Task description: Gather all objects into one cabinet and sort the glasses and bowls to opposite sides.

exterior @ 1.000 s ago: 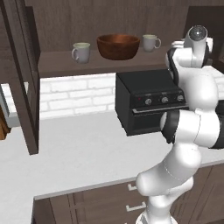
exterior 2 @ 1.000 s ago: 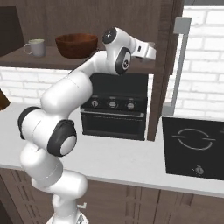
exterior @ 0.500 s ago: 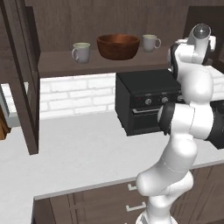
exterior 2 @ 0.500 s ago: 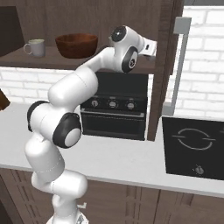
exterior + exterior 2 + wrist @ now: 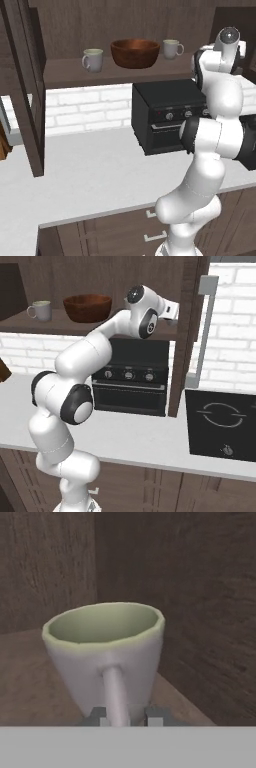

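Gripper (image 5: 126, 718) at shelf's right end, tips straddling mug (image 5: 107, 657) handle; grip contact not discernible. Mug upright near cabinet (image 5: 200, 602) corner. Bowl (image 5: 135, 52) mid-shelf, mugs flanking, so sorting incomplete.

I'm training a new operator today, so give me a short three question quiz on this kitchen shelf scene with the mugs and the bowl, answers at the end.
1. True or false: the wooden bowl stands on the shelf between two mugs in the left base view.
2. In the hand view, which part of the near mug faces the claw? A) its handle B) its base C) its far rim
3. Fill in: the black appliance with knobs stands on the ____.

Key
1. True: left mug on one side, right mug on the other.
2. A: the handle runs down between the two fingertips.
3. Counter, below the shelf.
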Robot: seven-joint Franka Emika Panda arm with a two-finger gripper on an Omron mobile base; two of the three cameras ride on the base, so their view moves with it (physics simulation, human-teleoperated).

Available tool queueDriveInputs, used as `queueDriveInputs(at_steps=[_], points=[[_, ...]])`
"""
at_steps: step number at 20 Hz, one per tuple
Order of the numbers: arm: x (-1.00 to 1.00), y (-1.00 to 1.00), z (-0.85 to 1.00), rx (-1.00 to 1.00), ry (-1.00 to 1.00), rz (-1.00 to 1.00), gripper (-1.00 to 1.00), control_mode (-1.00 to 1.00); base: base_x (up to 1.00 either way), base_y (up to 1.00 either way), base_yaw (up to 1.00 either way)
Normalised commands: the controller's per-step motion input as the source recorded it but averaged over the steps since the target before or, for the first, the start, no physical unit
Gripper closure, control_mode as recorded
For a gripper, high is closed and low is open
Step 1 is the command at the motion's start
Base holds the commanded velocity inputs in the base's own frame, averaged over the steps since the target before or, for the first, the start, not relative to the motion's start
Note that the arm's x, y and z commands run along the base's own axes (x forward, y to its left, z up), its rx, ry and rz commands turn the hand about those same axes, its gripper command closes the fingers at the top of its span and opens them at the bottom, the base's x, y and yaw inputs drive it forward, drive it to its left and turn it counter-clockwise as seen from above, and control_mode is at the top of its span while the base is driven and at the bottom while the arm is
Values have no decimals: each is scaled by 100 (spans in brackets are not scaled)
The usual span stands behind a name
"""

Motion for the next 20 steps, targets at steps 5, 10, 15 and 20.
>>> queueDriveInputs(at_steps=[5, 10, 15, 20], points=[[0, 8, -5, 0, 0, 0, -100, -100, 0, 0, 0], [-3, 7, -1, 0, 0, 0, -100, -100, 0, 0, 0], [-43, 16, -8, 0, 0, 0, -100, -100, 0, 0, 0], [-96, 18, -3, 0, -3, 0, -100, -100, 0, 0, 0]])
